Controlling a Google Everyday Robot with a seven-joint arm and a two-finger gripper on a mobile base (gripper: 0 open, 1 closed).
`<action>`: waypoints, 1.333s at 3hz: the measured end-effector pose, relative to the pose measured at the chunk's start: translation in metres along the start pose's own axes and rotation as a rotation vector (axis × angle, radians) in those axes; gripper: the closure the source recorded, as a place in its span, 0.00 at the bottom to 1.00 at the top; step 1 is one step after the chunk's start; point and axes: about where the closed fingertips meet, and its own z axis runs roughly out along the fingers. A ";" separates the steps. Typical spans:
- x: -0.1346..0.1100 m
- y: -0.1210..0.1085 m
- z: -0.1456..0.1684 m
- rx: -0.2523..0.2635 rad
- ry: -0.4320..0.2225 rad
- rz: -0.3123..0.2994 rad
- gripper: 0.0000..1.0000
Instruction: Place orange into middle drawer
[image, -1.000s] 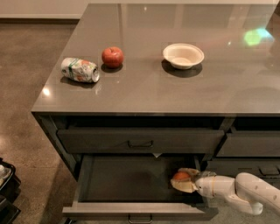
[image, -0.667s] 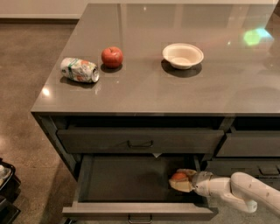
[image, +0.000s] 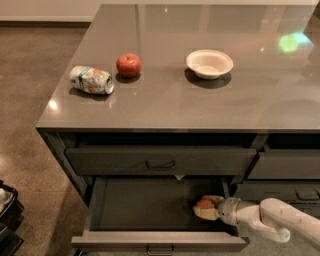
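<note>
The middle drawer (image: 150, 202) is pulled open below the counter, with its dark tray showing. My gripper (image: 207, 207) reaches in from the right and sits low in the drawer's right end. The orange (image: 204, 203) shows between its pale fingers, just above or on the drawer floor. Only the orange's top is visible; the rest is hidden by the fingers. The white arm (image: 272, 220) stretches off to the lower right.
On the counter (image: 200, 100) stand a red apple (image: 128, 65), a crushed can lying on its side (image: 91, 80) and a white bowl (image: 209, 63). A closed top drawer (image: 160, 160) sits above the open one. Narrower drawers (image: 285, 165) are at the right.
The gripper with the orange has stayed at the drawer's right end, shifting very slightly. Nothing else moved.
</note>
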 end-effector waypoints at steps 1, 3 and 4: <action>-0.001 0.000 -0.001 0.002 0.006 0.004 0.64; -0.001 0.000 -0.001 0.002 0.006 0.004 0.17; -0.001 0.000 -0.001 0.002 0.006 0.004 0.00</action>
